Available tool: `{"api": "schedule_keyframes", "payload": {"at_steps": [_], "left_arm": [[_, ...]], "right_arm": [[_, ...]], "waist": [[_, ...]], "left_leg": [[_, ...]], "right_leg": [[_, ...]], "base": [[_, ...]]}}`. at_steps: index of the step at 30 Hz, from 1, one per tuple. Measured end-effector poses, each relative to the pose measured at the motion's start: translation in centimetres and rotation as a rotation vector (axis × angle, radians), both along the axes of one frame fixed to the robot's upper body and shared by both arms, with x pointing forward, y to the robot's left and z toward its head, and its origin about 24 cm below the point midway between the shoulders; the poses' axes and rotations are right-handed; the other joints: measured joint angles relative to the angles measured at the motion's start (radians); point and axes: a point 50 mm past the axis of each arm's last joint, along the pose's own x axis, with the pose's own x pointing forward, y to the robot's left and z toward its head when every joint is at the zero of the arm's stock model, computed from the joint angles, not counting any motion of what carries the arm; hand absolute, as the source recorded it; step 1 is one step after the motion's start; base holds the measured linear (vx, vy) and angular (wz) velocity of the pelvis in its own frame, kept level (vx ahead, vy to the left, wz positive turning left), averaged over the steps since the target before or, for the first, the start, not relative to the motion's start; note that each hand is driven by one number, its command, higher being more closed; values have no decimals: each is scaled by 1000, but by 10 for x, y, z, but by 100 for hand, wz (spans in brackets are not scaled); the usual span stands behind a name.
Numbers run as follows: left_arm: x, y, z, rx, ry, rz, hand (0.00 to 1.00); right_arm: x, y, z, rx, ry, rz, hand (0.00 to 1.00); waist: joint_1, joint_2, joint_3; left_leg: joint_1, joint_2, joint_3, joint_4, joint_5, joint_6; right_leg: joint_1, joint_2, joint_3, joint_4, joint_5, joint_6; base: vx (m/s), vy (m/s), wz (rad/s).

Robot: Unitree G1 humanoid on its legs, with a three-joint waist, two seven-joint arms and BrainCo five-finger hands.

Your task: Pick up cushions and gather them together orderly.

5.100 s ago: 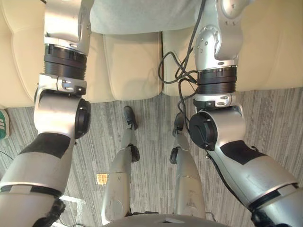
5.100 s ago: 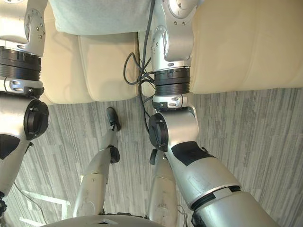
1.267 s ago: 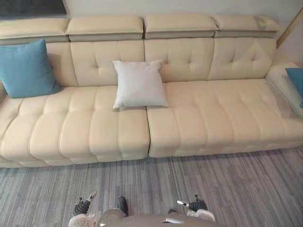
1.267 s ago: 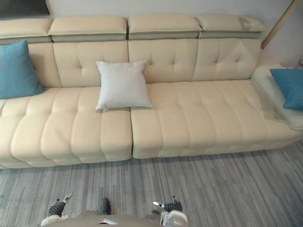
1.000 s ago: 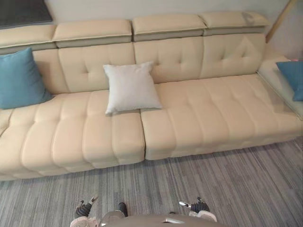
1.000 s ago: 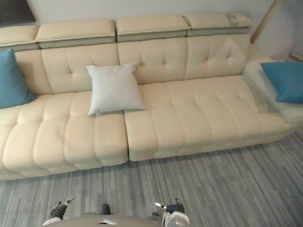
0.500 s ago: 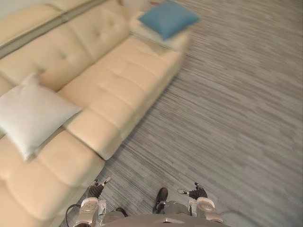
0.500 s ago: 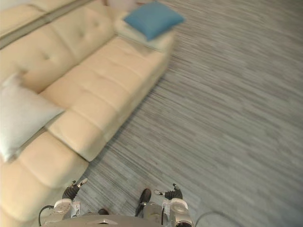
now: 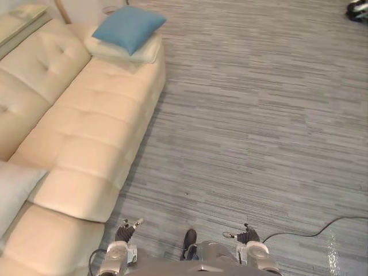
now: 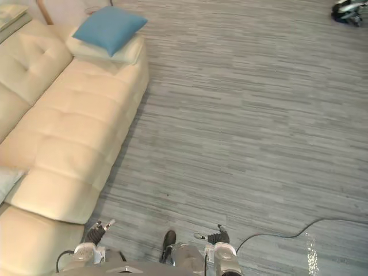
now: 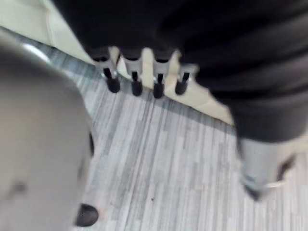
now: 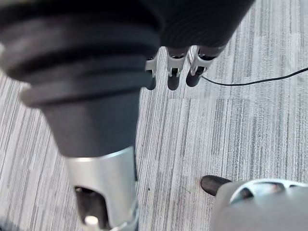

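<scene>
Left eye view: blue cushion point(image 9: 129, 29) at the far end of the sofa point(image 9: 86, 132), open carpet point(image 9: 259, 115) along its front edge. Your left hand point(image 11: 136, 77) and right hand point(image 12: 174, 67) hang loose-fingered, empty.

No text, number, label or sign could be read. The blue cushion point(image 9: 129, 29), the white cushion point(image 9: 11, 192), the cream sofa point(image 9: 86, 126) and the grey striped floor point(image 9: 259, 115) showed only plain surfaces, without any print that could be made out.
</scene>
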Motion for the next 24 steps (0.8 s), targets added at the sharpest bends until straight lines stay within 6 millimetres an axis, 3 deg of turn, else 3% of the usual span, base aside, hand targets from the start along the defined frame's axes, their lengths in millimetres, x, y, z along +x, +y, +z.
{"api": "schedule_keyframes", "payload": {"at_steps": [2, 5, 7, 9, 11, 13, 14, 17, 18, 20, 21, 23, 24], "left_arm": [[2, 0, 2, -8, -15, 12, 0], [4, -2, 2, -19, -23, 18, 0], [5, -2, 3, -18, -31, 20, 0], [6, -1, 4, -18, -40, 22, 0], [7, 4, 5, -12, -46, 48, 0], [6, 7, 4, -8, -42, 54, 0], [10, 14, 7, 10, -55, 55, 0], [10, 17, 6, 14, -50, 68, 0], [5, 21, 4, 21, -26, 76, 0], [-2, 24, 1, 27, 12, 76, 0], [-6, 26, 0, 33, 20, 81, 0], [-10, 27, -1, 37, 34, 80, 0], [-13, 25, -2, 39, 44, 61, 0]], "right_arm": [[-4, -3, -2, -6, 25, -23, 0], [-6, -8, -1, -22, 31, -29, 0], [-7, -7, -1, -21, 32, -29, 0], [-6, -6, -1, -18, 32, -27, 0], [-3, -2, -2, -10, 25, -20, 0], [-2, 2, -2, -4, 27, -10, 0], [0, 8, -4, 13, 34, -2, 0], [-1, 8, -5, 16, 42, -5, 0], [0, 12, -6, 28, 38, -3, 0], [-4, 17, -8, 42, 47, -5, 0], [-2, 18, -7, 49, 33, -10, 0], [4, 17, -4, 41, 11, -1, 0], [12, 18, 0, 34, -26, 12, 0]], "waist": [[10, 12, 4], [23, 23, 12], [35, 27, 14], [55, 34, 12], [69, 24, 2], [71, 5, -6], [71, -33, -6], [86, -32, -9], [89, -30, -10], [60, -37, -10], [56, -45, -7], [41, -38, -1], [36, -26, 7]], "left_leg": [[-54, -47, -40, -92, 6, 0], [-99, -120, -102, -378, 119, -5], [-114, -136, -129, -500, 184, -19], [-138, -124, -133, -522, 214, -15], [-138, -148, -145, -499, 341, 43], [-141, -170, -140, -481, 361, 76], [-160, -207, -115, -420, 306, 112], [-167, -222, -71, -288, 169, 138], [-125, -239, -59, -274, 128, 156], [-66, -269, -65, -282, 90, 164], [-22, -287, -67, -298, 71, 165], [80, -299, -72, -346, 46, 165], [176, -296, -76, -407, 44, 166]], "right_leg": [[21, -9, 37, -6, -8, 12], [80, -23, 84, -43, -15, 46], [122, -21, 105, -78, -20, 68], [157, -11, 132, -98, -37, 97], [186, -39, 188, -97, -74, 144], [180, -66, 207, -87, -87, 162], [177, -113, 225, -74, -92, 172], [135, -160, 286, 79, -133, 220], [66, -183, 317, 289, -150, 249], [-12, -211, 310, 548, -126, 300], [-57, -224, 304, 680, -119, 301], [-132, -232, 234, 853, -152, 227], [-181, -218, 139, 832, -209, 164]], "base": [[187, 115, -64], [221, 141, -46], [284, 179, -37], [358, 265, -48], [413, 290, -52], [365, 224, -33], [524, 309, -20], [435, 267, -30], [519, 301, -35], [447, 190, 10], [437, 105, 12], [477, 68, -3], [430, 24, 3]]}}
